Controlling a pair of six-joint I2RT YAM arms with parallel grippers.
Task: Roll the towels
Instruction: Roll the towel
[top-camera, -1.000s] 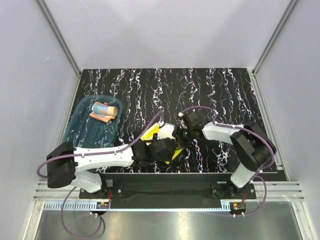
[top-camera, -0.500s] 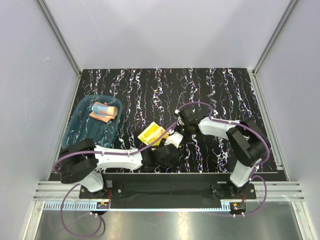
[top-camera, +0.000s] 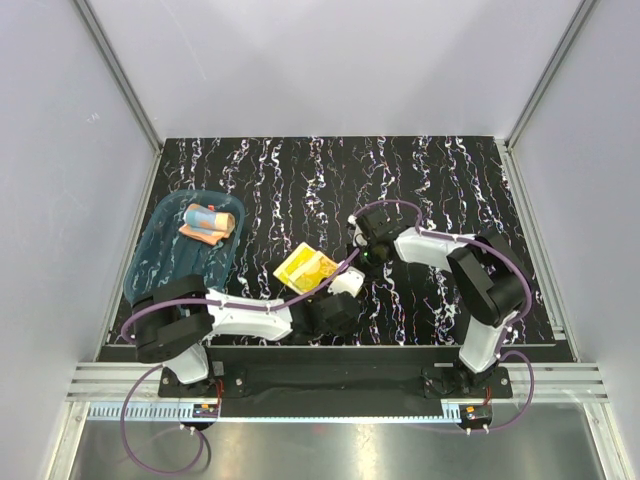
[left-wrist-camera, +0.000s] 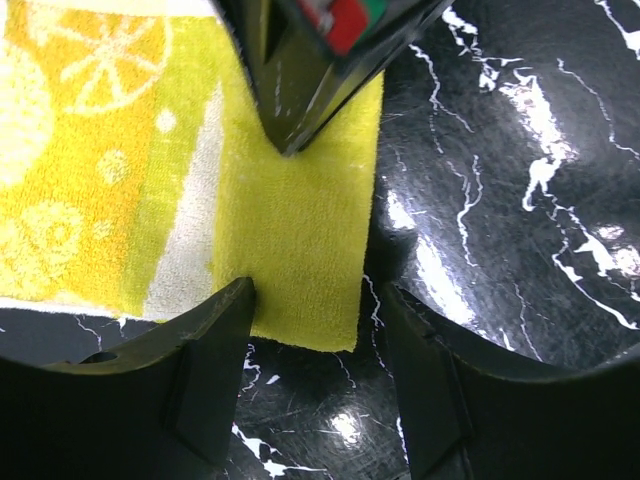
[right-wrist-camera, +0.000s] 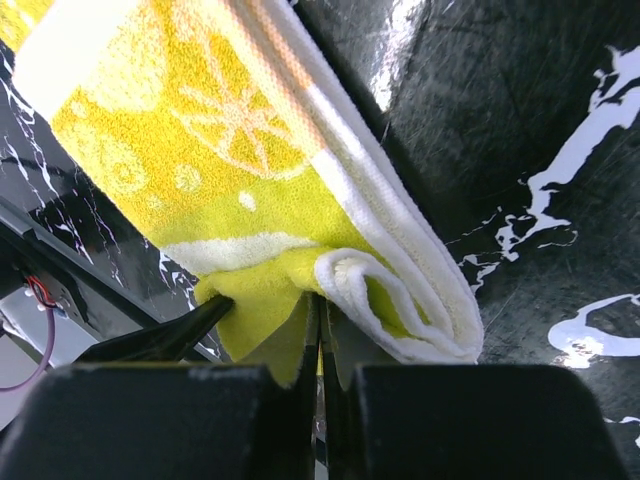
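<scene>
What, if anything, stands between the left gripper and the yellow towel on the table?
Nothing visible does. A corner of the yellow towel lies right between the open jaws of the left gripper on the black table. The right gripper is shut on the towel just beyond that corner, not in between.

Lab test cell: plain grey panel walls (top-camera: 330, 60) on aluminium frame posts (top-camera: 119, 78), black white-veined marble-pattern tabletop (top-camera: 420, 170), looped purple cabling (top-camera: 390, 204).
</scene>
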